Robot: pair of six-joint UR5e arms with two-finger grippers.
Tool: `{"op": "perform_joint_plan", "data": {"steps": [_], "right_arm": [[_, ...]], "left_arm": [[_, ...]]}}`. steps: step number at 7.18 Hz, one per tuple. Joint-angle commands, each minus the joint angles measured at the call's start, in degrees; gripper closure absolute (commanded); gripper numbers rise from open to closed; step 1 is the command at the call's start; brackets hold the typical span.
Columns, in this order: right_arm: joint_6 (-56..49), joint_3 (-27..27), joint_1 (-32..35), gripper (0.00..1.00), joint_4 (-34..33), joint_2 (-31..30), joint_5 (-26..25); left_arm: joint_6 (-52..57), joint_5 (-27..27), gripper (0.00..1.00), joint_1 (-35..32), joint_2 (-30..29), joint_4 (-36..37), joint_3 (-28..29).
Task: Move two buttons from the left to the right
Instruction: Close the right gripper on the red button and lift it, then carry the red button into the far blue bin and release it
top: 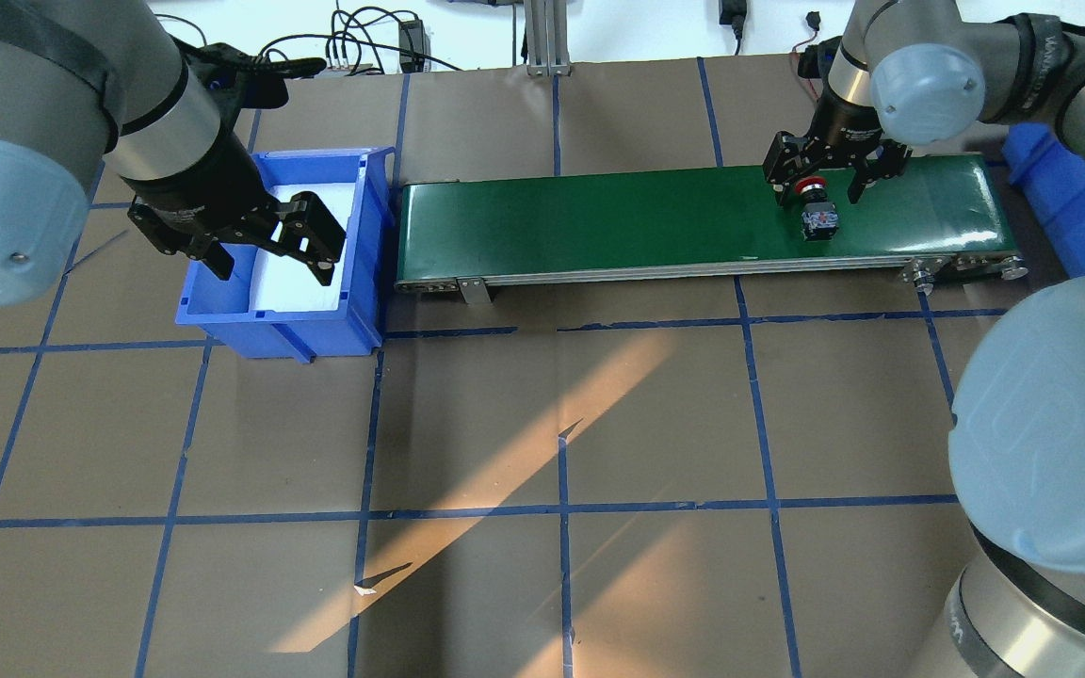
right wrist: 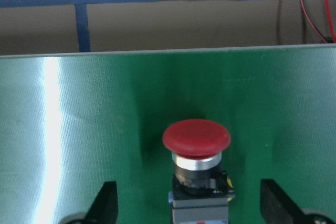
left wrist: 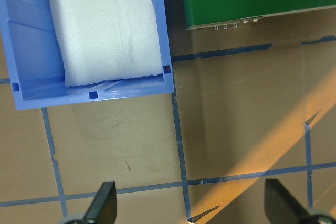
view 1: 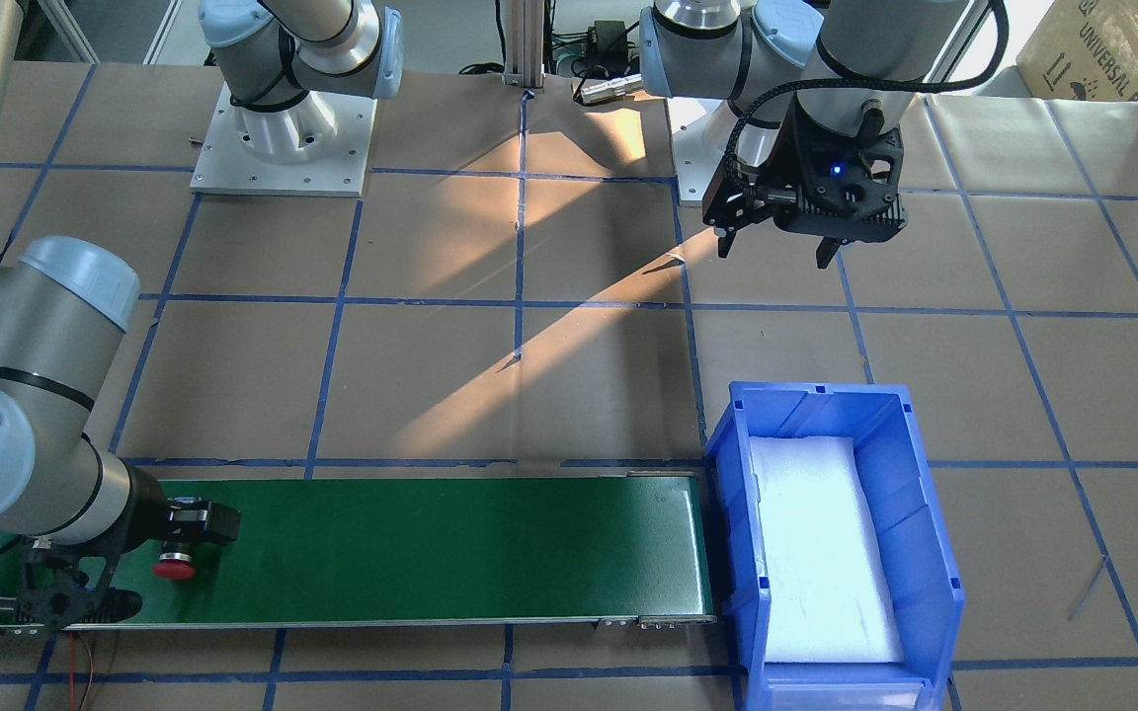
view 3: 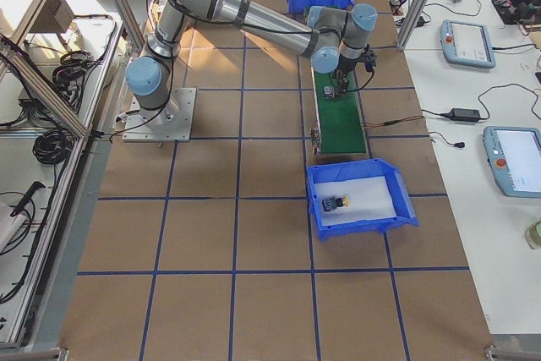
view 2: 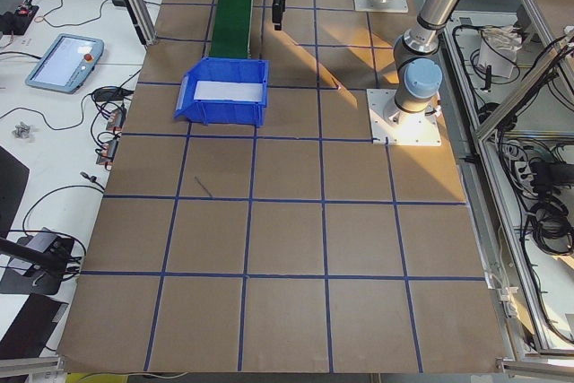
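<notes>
Obs.: the red button [right wrist: 196,139] lay on the green conveyor belt [view 1: 431,548], close to the belt's end on the robot's right. It seemed to be on its side, with the cap towards the belt's far edge and the black-and-silver body towards the robot.

The right end effector [right wrist: 190,211] hung over it, spread wide. One finger [right wrist: 106,203] stood on each side of the body and neither touched it.

The yellow button [view 3: 336,203] already sat in the blue bin [view 3: 397,209] just past that same belt end.

The left end effector [view 1: 774,252] was spread and empty. It was above the table [view 1: 529,375], beside the foam-lined bin [view 1: 727,444] at the belt's opposite end, and well out of the way.

Judgement: the step in hand is the pick of the red button.
- Come straight down and keep the body centred between the fingers.
- Close on the flat, blocky sides. The round cap would likely roll or squirt out of a pinch.
- Stop short of the belt so the tips do not scrape its glossy surface.
- Lift clear of the belt's edge before swinging out past its end.
- Release low over bare foam, away from the yellow button.
</notes>
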Motion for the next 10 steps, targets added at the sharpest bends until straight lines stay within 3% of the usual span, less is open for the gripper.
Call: {"op": "perform_joint_plan", "data": {"steps": [1, 2, 3, 6, 10], "right_arm": [[-0.4, 0.4, -0.5, 0.46, 0.4, 0.2, -0.4], [-0.6, 0.4, -0.7, 0.7, 0.5, 0.2, -0.8], [-0.9, 0.3, -1.2, 0.79, 0.4, 0.2, -1.0], [-14.6, -3.2, -8.4, 0.79, 0.3, -1.2, -3.1], [-33.4, -18.2, -22.8, 0.8, 6.1, 0.9, -2.4]], "left_arm": [[-0.1, 0.0, 0.0, 0.0, 0.0, 0.0, 0.0], [0.0, 0.0, 0.0, 0.0, 0.0, 0.0, 0.1], [-0.1, 0.0, 0.0, 0.0, -0.1, 0.0, 0.1], [-0.1, 0.0, 0.0, 0.0, -0.1, 0.0, 0.0], [-0.1, -0.1, 0.0, 0.0, -0.4, 0.0, -0.1]]}}
